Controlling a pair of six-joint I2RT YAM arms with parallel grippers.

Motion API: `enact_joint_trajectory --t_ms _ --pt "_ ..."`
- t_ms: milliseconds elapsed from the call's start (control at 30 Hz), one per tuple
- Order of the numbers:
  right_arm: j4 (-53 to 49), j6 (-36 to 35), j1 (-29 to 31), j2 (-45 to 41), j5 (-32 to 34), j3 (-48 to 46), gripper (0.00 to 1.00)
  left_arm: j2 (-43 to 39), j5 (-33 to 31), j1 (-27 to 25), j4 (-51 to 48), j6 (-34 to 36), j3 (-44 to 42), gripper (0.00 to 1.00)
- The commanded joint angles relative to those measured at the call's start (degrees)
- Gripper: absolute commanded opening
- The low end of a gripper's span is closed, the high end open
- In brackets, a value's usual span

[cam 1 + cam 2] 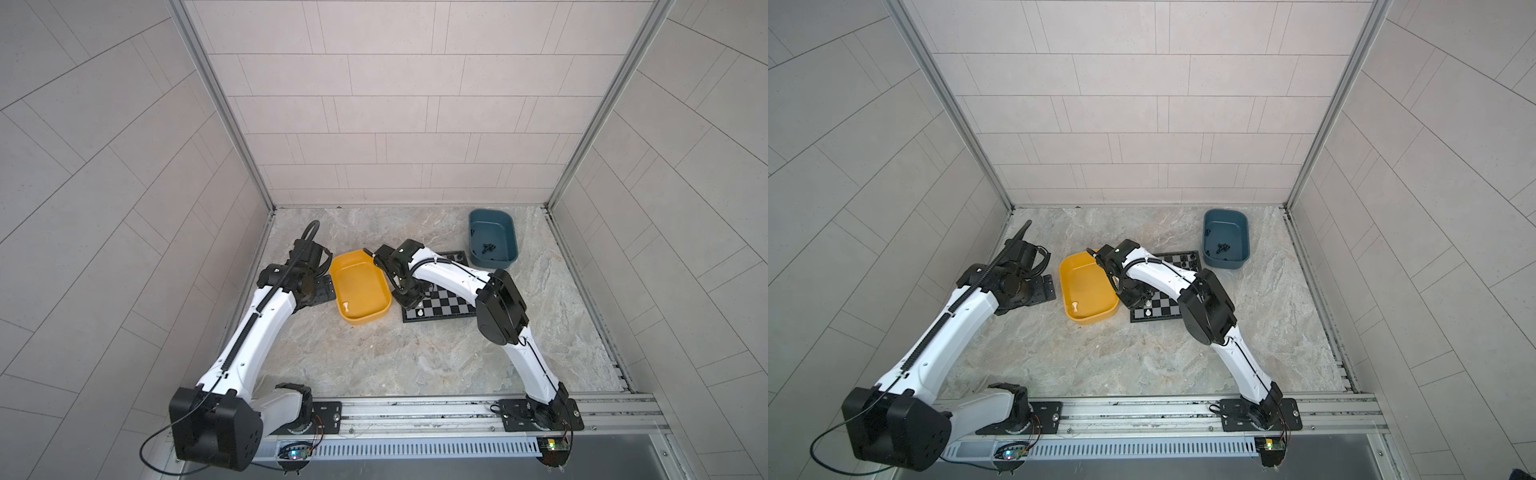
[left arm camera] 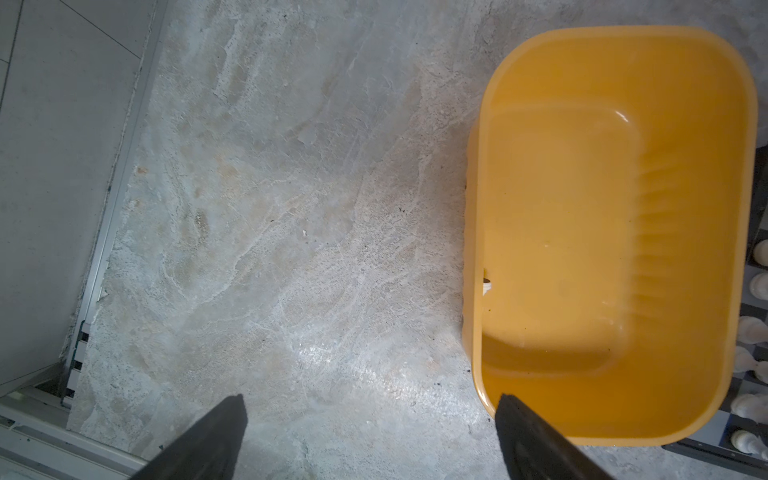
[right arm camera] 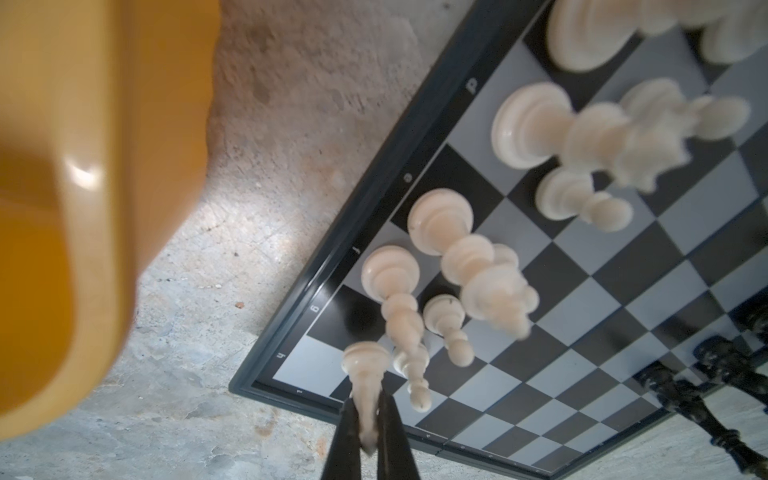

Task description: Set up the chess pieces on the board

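As yellow tray (image 1: 357, 282) holds one piece (image 1: 345, 307), teal tray (image 1: 490, 230), black pieces (image 1: 488, 248)

A: Any readable text?
B: Only on the board (image 3: 648, 270), right wrist view. Small white letters on its black border (image 3: 376, 220), seen upside down.
A: Which ones?
B: They look like d, e, f, g, h, one per column, h nearest the corner. Marks along the adjoining edge are too small to read.
A: Top views, left wrist?
B: Nothing legible.
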Motion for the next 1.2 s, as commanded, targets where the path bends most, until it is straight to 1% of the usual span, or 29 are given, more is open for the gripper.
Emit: enact_joint_trajectory --t_ms 0,300,600,733,833,967,1100,1167 --pt "-0.84 -0.50 -0.26 1.20 -0.19 1.17 0.00 -0.79 0.06 0.46 0.10 0.51 -0.82 1.00" --pt "-1.11 -0.44 -0.38 2.65 -0.63 2.49 0.00 -0.96 0.45 0.43 0.31 0.59 -1.01 1.00" --pt "-1.97 -0.44 -0.37 3.54 -0.80 3.36 0.17 -0.85 1.12 0.46 0.61 0.70 -1.23 1.00" --pt "-2.14 -0.44 -0.36 3.54 -0.97 3.86 0.22 -0.95 0.87 0.40 0.51 0.68 -1.14 1.00" --pt "-2.35 -0.23 -0.38 2.93 -1.16 4.42 0.23 -0.90 0.71 0.47 0.44 0.63 -1.12 1.00" --pt "-2.99 0.33 -0.47 -0.56 -1.15 5.67 0.28 -0.66 0.43 0.48 0.20 -0.05 -1.27 1.00" --pt "-2.31 0.79 -0.53 -6.36 -2.28 5.45 0.39 0.02 1.95 0.77 0.72 -0.81 -1.66 1.00" --pt "-0.48 0.75 -0.37 -8.81 -3.06 4.21 0.45 0.62 2.58 1.50 1.65 -2.88 -2.36 0.98"
